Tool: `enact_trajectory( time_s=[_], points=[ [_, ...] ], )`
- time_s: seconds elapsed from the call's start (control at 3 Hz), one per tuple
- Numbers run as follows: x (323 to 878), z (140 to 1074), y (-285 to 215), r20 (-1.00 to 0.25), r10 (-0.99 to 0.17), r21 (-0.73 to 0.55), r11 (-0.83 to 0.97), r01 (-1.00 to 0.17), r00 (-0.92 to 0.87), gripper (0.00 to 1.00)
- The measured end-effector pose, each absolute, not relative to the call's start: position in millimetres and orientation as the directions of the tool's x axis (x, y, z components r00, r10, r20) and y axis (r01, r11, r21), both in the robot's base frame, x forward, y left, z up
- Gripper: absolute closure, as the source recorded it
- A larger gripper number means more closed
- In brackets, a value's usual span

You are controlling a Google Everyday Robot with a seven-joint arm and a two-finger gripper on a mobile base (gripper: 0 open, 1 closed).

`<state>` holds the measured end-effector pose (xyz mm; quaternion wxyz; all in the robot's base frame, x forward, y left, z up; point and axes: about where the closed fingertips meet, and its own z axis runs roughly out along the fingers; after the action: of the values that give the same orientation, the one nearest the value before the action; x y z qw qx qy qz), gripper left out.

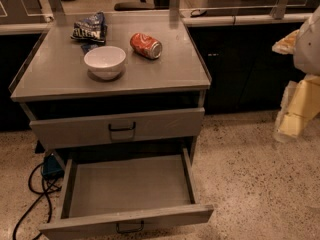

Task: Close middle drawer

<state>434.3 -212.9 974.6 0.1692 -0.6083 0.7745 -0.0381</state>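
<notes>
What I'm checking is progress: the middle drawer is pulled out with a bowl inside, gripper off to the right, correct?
No: camera view shows the bowl on the cabinet top, not inside. The middle drawer is pulled out, gripper off to the right.
</notes>
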Motion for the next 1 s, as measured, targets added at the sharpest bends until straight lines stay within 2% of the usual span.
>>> enact_trajectory(
  time_s=[0.33, 1.0],
  points=[
    [414, 942, -206, -0.238, -0.959, -0.245, 0.211, -0.946, -0.153, 0.00],
    [355, 838, -177, -0.399, -0.917, -0.253, 0.128, -0.959, -0.017, 0.00]
  ],
)
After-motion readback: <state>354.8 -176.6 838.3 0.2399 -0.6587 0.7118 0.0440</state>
